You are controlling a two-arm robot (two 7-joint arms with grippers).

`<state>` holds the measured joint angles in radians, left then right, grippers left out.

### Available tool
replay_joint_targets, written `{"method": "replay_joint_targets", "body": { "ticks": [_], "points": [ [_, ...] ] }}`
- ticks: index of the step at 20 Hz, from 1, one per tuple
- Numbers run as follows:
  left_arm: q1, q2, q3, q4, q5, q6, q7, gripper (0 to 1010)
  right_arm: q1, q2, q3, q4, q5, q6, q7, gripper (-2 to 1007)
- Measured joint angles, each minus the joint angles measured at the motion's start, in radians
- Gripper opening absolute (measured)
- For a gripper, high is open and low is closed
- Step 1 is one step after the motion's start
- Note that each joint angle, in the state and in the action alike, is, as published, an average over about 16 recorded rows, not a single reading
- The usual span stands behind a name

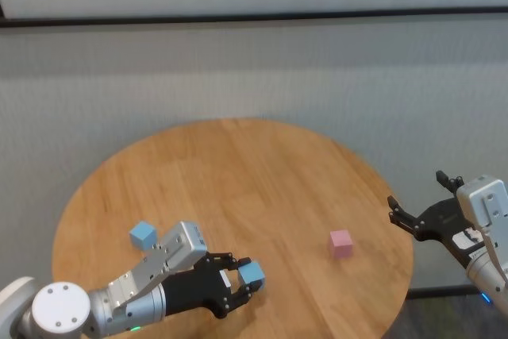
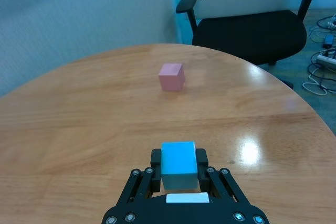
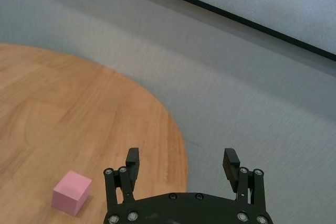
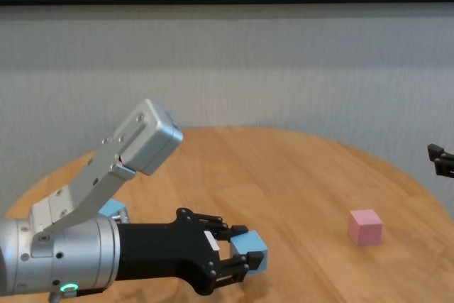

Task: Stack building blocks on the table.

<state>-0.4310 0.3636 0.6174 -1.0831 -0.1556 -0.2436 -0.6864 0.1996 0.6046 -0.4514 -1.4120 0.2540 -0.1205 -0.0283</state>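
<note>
Grey wall backed the round wooden worktop (image 1: 238, 188). Left gripper (image 1: 242, 283) had its fingers clamped on 1 blue block (image 1: 253, 274), lifted, probably for stacking. Second blue block (image 1: 142, 234) and pink block (image 1: 341, 243) sat apart. Right gripper (image 1: 425, 200) hung wide beside the edge. No writing showed.

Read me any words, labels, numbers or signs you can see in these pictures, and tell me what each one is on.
None: no text can be read in any view.
The light blue block held in the left end effector, the pink block and the other blue block have plain faces.
The table is bare wood grain.
A white patch on the left end effector is blank.
</note>
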Motion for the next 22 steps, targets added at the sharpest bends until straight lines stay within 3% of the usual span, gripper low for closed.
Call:
{"method": "replay_joint_targets", "body": {
  "ticks": [22],
  "points": [
    [-0.009,-0.002,0.006,0.029,0.012,0.000,-0.003,424,0.000,0.000,0.000,0.000,0.000,0.000,0.000,1005]
  ]
}}
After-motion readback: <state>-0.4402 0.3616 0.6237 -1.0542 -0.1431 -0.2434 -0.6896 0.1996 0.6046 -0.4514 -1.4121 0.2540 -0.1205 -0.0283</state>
